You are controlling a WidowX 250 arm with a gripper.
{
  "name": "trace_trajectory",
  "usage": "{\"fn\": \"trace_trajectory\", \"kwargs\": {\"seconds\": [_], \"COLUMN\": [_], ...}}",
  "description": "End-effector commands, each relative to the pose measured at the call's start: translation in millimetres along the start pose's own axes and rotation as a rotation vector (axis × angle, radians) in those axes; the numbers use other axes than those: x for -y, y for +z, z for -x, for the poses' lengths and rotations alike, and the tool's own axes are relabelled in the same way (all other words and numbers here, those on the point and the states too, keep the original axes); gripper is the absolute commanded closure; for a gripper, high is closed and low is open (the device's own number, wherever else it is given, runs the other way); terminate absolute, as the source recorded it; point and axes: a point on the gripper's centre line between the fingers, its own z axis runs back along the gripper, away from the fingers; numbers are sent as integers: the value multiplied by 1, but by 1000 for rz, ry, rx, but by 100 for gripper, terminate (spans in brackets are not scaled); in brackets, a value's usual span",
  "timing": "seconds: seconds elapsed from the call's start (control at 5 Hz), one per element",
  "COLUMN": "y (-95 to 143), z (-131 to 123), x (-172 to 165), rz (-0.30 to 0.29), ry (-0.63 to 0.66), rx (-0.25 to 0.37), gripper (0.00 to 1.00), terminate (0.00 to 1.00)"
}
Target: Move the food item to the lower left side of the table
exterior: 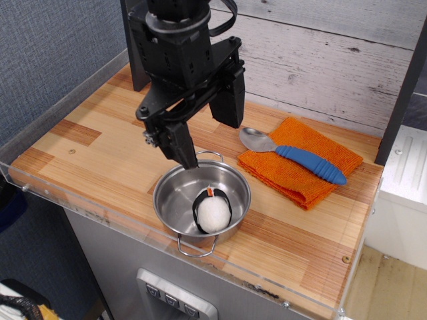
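Note:
The food item point(213, 211), a small white rice ball with a black band and an orange spot, lies inside a steel pot point(171, 192) near the front edge of the wood-plank table point(87, 157). My black gripper point(208, 141) hangs above the pot's back rim, up and to the left of the rice ball. Its jaws are open and hold nothing. One finger point(180, 147) reaches down near the pot's far handle.
An orange folded cloth point(303, 170) lies right of the pot, with a blue-handled spoon point(300, 159) on it. A clear acrylic edge point(80, 203) runs along the table's front and left. A grey wall stands on the left and a plank wall behind.

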Motion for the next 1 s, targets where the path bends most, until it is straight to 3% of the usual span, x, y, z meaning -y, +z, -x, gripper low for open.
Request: {"fn": "trace_trajectory", "kwargs": {"seconds": [0.0,0.8], "y": [0,-58], "z": [0,-12], "x": [0,2], "rz": [0,-88], "ry": [0,-26], "rx": [0,19], "gripper": [0,0], "terminate": [0,0]}}
